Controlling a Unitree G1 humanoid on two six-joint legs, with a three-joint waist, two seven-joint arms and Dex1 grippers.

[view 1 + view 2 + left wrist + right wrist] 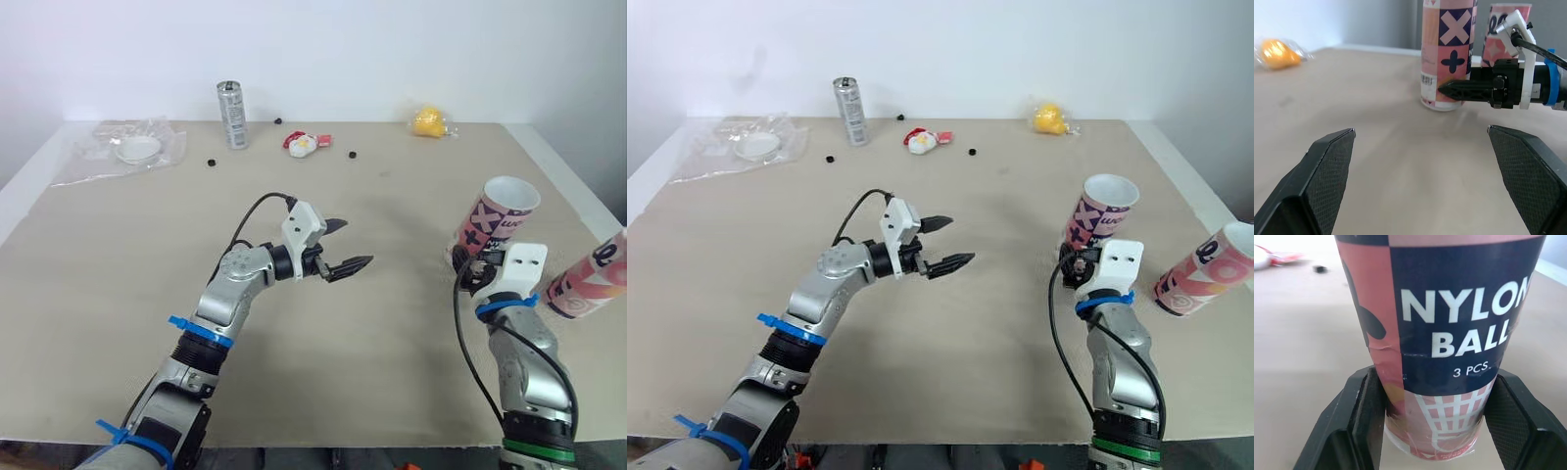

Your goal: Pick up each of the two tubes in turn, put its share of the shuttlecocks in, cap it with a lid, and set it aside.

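The upright tube (pixel 495 220) is clasped near its base by the right gripper (pixel 1432 387) - its long axis is vertical, at the right of the table (pixel 323 382). The left gripper (pixel 358 243) - wide open, empty - is well apart to the left. The second tube (pixel 593 276) is upright further right.

Table (pixel 294 392): beige top, we note.
Right side: we mark an upright tube (pixel 495 223) and a second tube (pixel 591 276).
Far edge: can (pixel 232 115), plastic bag (pixel 127 147), yellow packet (pixel 428 121).
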